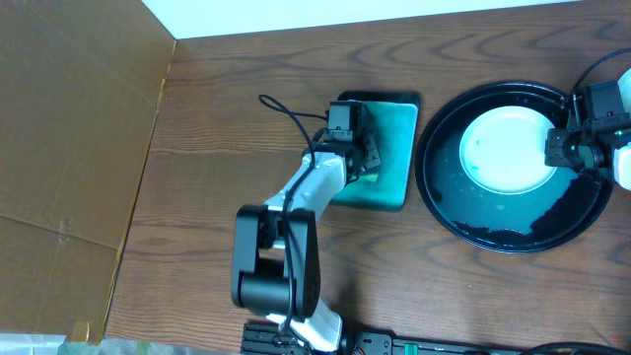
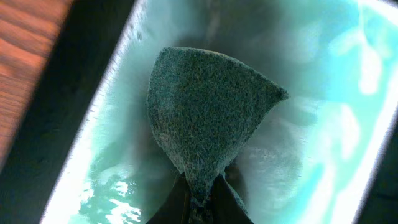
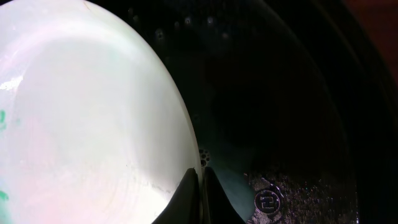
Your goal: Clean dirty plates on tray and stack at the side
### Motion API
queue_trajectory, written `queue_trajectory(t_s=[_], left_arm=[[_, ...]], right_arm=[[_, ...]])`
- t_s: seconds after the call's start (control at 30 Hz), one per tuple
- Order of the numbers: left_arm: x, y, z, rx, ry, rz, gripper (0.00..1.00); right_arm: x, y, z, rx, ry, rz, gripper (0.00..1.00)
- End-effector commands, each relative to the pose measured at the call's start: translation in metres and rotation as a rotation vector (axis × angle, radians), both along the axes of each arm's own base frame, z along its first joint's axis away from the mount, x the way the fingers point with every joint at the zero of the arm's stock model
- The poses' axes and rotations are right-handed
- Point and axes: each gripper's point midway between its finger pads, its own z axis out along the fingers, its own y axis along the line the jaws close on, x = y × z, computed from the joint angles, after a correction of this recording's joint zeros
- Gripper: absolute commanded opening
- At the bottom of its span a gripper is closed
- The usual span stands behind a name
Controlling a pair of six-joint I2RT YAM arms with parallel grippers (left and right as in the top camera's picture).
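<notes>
One pale round plate (image 1: 508,148) lies in the large black tray (image 1: 513,235), with a small teal smear near its left rim. My right gripper (image 1: 558,148) is at the plate's right edge. In the right wrist view the right gripper (image 3: 200,190) is shut on the plate (image 3: 81,124) rim, with the wet tray (image 3: 298,93) floor beneath. My left gripper (image 1: 367,158) is over the teal dish (image 1: 389,123). In the left wrist view the left gripper (image 2: 202,202) is shut on one corner of a dark green sponge (image 2: 208,112), which stands up from the dish (image 2: 323,124).
Shallow water glints in the teal dish. Brown cardboard (image 1: 79,128) covers the table's left side, and a white surface (image 1: 394,15) runs along the back edge. A black cable (image 1: 291,113) loops behind the left arm. Wet specks lie on the tray floor (image 1: 493,232).
</notes>
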Motion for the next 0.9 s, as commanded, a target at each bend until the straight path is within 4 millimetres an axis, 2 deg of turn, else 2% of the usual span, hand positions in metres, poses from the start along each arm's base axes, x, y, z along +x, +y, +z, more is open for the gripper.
queue_trajectory(t_s=[0.0, 0.07, 0.13, 0.2, 0.37, 0.53, 0.6, 0.73, 0.77, 0.87], left_arm=[[0.007, -0.001, 0.054, -0.012, -0.137, -0.005, 0.07], [0.005, -0.003, 0.075, -0.030, -0.183, -0.002, 0.07], [0.004, -0.018, 0.084, -0.099, -0.200, -0.049, 0.07], [0.002, -0.037, 0.085, -0.182, -0.192, -0.107, 0.07], [-0.002, -0.064, 0.081, -0.246, -0.168, -0.117, 0.07], [-0.004, -0.124, 0.096, -0.328, -0.222, -0.266, 0.07], [-0.006, -0.141, 0.097, -0.349, -0.229, -0.284, 0.07], [-0.004, -0.170, 0.085, -0.350, -0.233, -0.284, 0.07], [-0.003, -0.183, 0.076, -0.360, -0.232, -0.297, 0.07], [-0.002, -0.207, 0.053, -0.397, -0.205, -0.292, 0.07]], right_arm=[[-0.006, 0.003, -0.002, 0.007, 0.011, 0.003, 0.01], [-0.011, 0.003, -0.007, 0.005, 0.021, 0.004, 0.01], [-0.014, 0.005, -0.011, 0.007, 0.024, 0.004, 0.01], [-0.018, 0.009, -0.016, 0.023, 0.024, -0.013, 0.01], [-0.020, 0.020, -0.022, 0.087, 0.007, -0.094, 0.02], [-0.028, 0.035, -0.029, 0.132, 0.003, -0.137, 0.02], [-0.029, 0.037, -0.029, 0.118, -0.003, -0.133, 0.02], [-0.029, 0.043, -0.028, 0.122, -0.011, -0.118, 0.02], [-0.029, 0.045, -0.028, 0.123, -0.012, -0.115, 0.02], [-0.029, 0.045, -0.028, 0.122, -0.011, -0.114, 0.02]])
